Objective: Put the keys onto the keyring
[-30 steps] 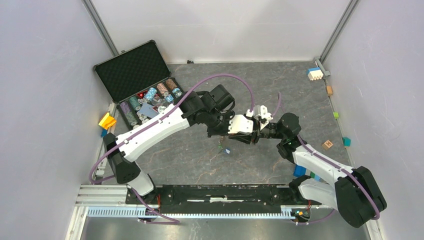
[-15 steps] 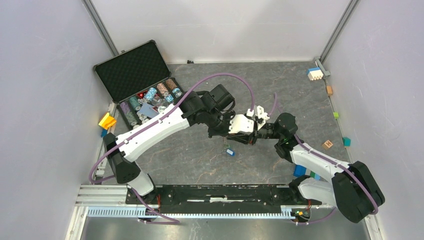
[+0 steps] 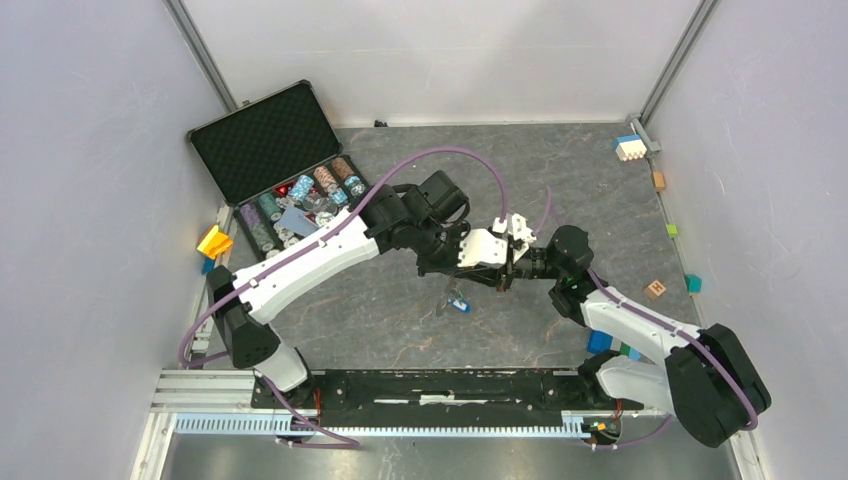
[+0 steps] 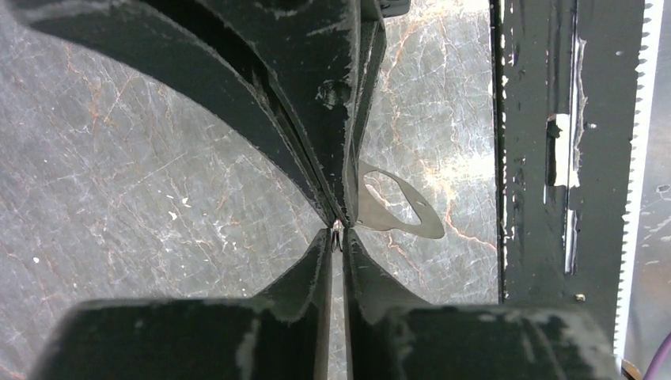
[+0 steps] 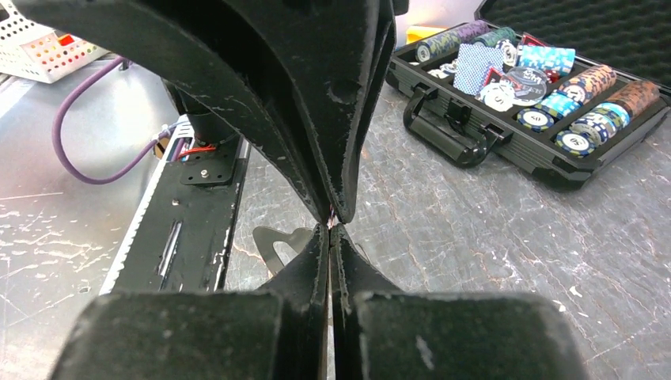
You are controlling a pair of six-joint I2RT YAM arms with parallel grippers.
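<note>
Left tool seen shut, tiny bright sliver pinched at tips. Right tool likewise shut, met tip to tip with left. Whether sliver belongs to thin dark-grey oval keyring cannot be told. Small blue-tagged metal key seen just below tips in top view, slightly right, over grey marbled worktop. Long axis too small to judge. Left arm judged nearer. Blue tag shown by top view only, pinch by wrist views only.

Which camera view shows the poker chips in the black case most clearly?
The right wrist view: the chips are near and sharp, with colours and rows easy to tell. The top view shows the whole open case, but the chips are small there. The left wrist view shows none of them.
</note>
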